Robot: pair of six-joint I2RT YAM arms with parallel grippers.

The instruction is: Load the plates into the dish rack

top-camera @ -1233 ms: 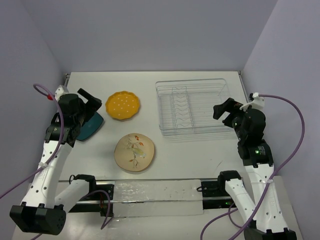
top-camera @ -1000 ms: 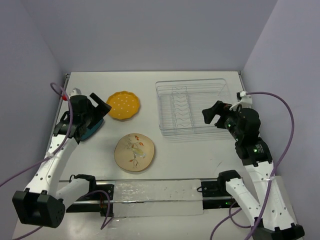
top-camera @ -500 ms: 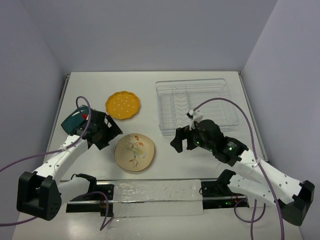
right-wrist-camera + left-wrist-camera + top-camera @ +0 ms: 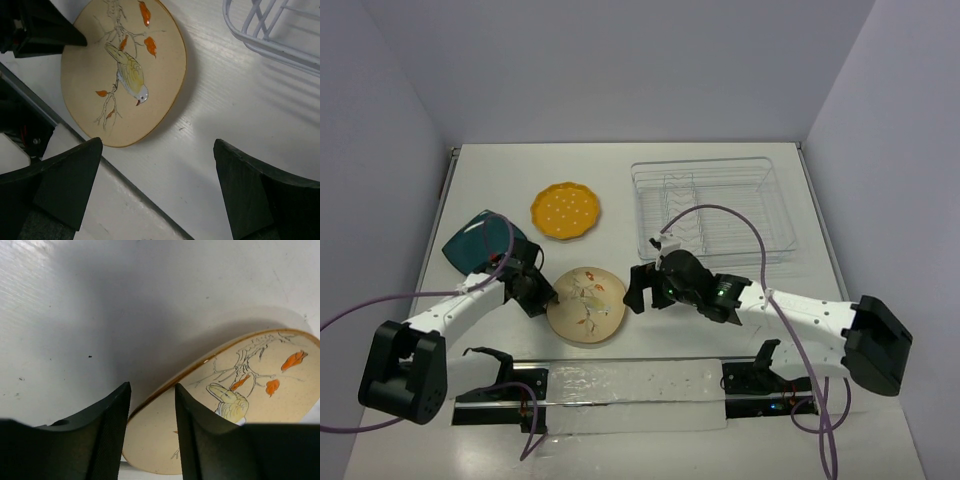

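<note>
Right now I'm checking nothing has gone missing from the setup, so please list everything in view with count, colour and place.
cream plate: 1, cream with a bird and orange leaves, near middle of the table
yellow-orange plate: 1, dotted, scalloped rim, far left-centre
teal plate: 1, dark teal, left edge, partly behind the left arm
dish rack: 1, silver wire, far right, no plates in it
table: 1, white
cables: 2, purple, one per arm
left hand: black, fingers apart on either side of the cream plate's left rim
right hand: black, open wide, just right of the cream plate
</note>
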